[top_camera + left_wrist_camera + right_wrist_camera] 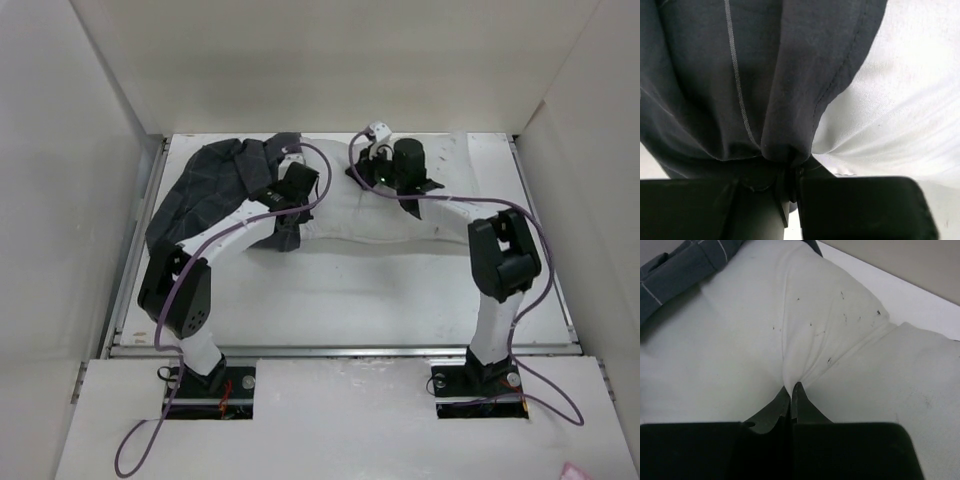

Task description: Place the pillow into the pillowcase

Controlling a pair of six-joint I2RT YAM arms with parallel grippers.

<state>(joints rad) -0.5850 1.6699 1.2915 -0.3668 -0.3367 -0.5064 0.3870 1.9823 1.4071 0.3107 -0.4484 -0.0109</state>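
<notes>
Left tool (790,184): pillowcase (715,75); right tool (791,402): pillow (850,345)

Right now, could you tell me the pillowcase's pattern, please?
The pillowcase is charcoal grey with thin light lines; clearest in left wrist view.

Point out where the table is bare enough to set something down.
Free: near half of the white table, in front of the off-white stuffed pillow. Crowded: the far strip, filled by it and the charcoal fabric pillowcase.
</notes>
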